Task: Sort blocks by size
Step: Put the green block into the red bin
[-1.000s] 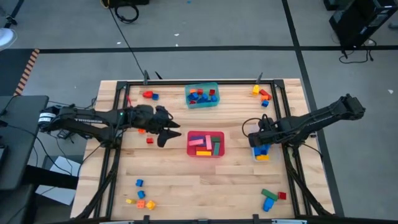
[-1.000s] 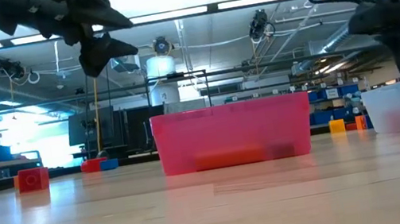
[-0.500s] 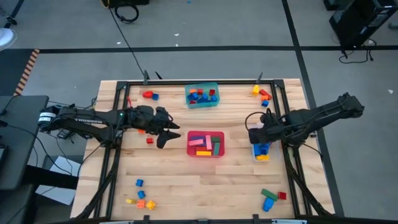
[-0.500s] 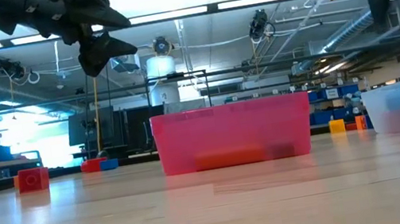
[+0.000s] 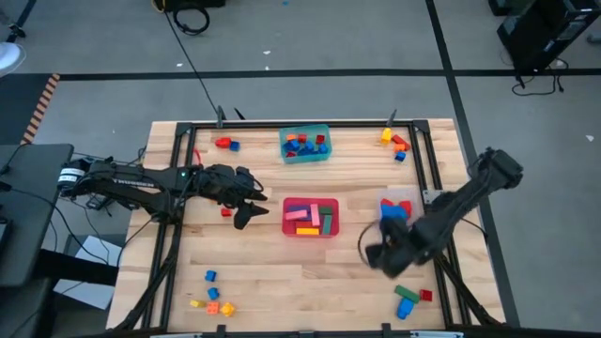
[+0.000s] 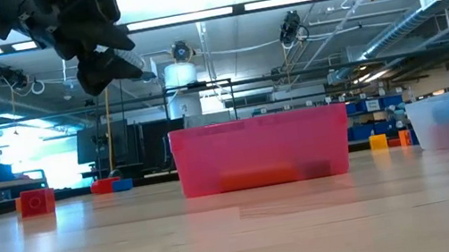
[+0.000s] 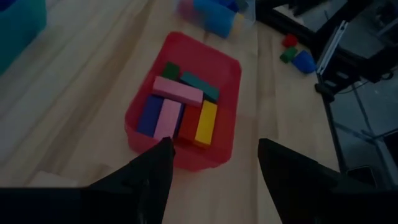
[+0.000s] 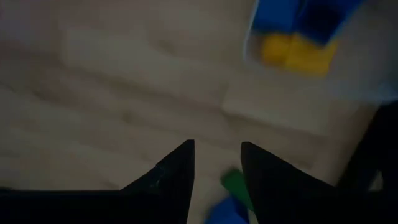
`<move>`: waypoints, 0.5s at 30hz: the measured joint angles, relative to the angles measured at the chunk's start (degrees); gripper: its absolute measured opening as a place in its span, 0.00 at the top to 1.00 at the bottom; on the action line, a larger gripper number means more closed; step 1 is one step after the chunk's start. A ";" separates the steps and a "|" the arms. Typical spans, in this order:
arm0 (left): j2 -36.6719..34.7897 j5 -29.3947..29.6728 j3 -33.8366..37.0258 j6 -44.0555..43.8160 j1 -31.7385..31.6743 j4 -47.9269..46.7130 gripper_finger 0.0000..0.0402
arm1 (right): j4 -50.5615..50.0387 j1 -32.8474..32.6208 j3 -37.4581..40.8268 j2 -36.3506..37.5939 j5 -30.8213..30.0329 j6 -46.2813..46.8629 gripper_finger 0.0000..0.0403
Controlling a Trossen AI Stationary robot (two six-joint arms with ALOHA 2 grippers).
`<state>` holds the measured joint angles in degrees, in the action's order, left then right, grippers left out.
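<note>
While no writing shows, blocks (image 5: 308,217) fill red tub (image 5: 331,230).

Pale planked wood table (image 5: 263,272) — smooth, faintly shiny; red tub (image 6: 260,150) of translucent plastic, blocks (image 7: 180,112) smooth plastic.

Four views. The high camera looks straight down on the whole table (image 5: 282,272). The low camera sits at tabletop height, very close to the red tub (image 6: 260,150), facing the room beyond. The left wrist camera looks down on the same red tub (image 7: 186,106). The right wrist camera looks closely down at the tabletop.
</note>
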<state>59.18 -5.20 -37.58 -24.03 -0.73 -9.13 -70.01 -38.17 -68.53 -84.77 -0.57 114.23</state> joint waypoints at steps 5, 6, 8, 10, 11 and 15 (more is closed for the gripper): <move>0.00 0.24 0.00 1.84 0.00 0.13 0.40 | 4.79 -5.06 0.00 -6.50 2.28 -0.24 0.64; 0.00 0.53 0.00 2.38 0.00 0.15 0.40 | 5.78 -5.77 0.00 -7.64 3.38 -0.26 0.64; 0.00 0.73 0.00 2.76 0.00 0.15 0.40 | 7.28 -6.90 -0.02 -10.08 7.02 -0.64 0.62; 0.00 0.84 0.00 2.80 0.00 0.20 0.40 | 9.18 -7.64 -0.02 -12.65 10.72 -3.27 0.60; 0.00 1.00 0.00 2.82 0.00 0.20 0.40 | 10.26 -7.96 -0.02 -13.91 12.18 -4.86 0.58; 0.00 3.53 0.00 3.04 0.00 0.26 0.40 | 13.31 -8.51 -0.02 -18.59 14.03 -11.58 0.50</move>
<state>59.18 -1.67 -37.58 -20.99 -0.73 -8.86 -56.69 -46.68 -68.55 -103.36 13.46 102.66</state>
